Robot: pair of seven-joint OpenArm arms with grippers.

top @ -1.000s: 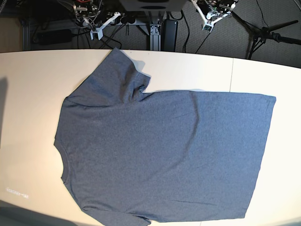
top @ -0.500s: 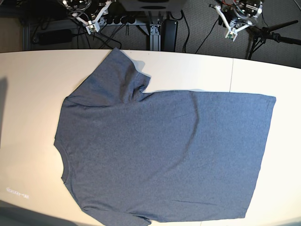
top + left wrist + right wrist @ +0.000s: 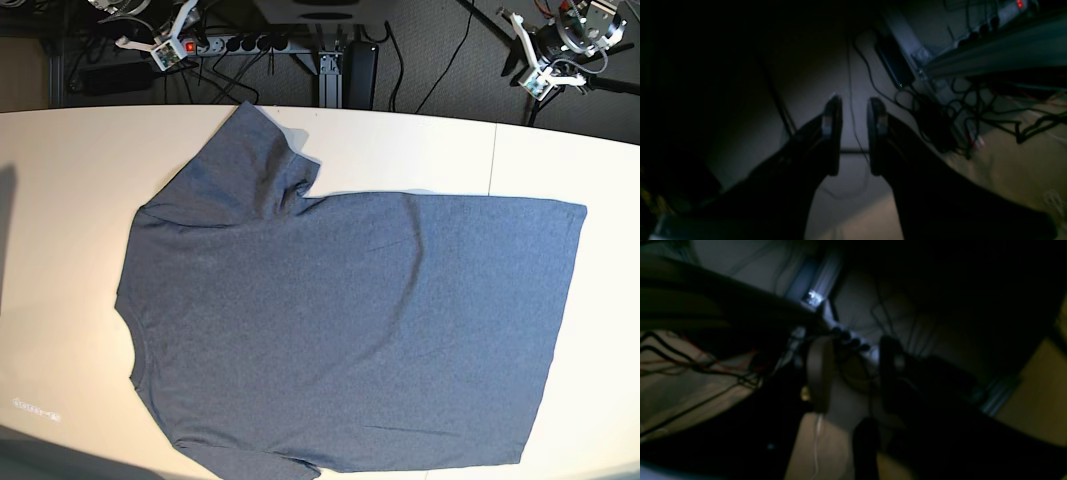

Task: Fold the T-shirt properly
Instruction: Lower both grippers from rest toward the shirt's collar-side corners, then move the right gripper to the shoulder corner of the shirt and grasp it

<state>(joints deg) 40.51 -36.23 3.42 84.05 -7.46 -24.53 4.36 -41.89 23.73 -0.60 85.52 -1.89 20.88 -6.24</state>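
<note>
Slate-blue and heathered, the T-shirt (image 3: 340, 320) lay spread flat on a pale table (image 3: 60, 200) in the base view, plain side up, with no lettering showing. Its round neck faced the left edge of that view and its hem ran down the right side. One short sleeve pointed toward the far edge of the table, with a small fold where it met the body. The other sleeve, at the near edge, was cut off by the bottom of the view.

Both arms were off the table, above the dark floor behind it, well apart from the shirt. The left gripper (image 3: 545, 75) hung at the top right of the base view. In its own dim wrist view, the left gripper (image 3: 853, 110) had its two fingers parted by a narrow gap, with nothing between them, over grey floor and black cables (image 3: 973, 110).

The right gripper (image 3: 165, 45) sat at the top left, near a power strip (image 3: 235, 44). In its blurred wrist view, the right gripper (image 3: 853, 350) had its fingers partly spread and empty.
</note>
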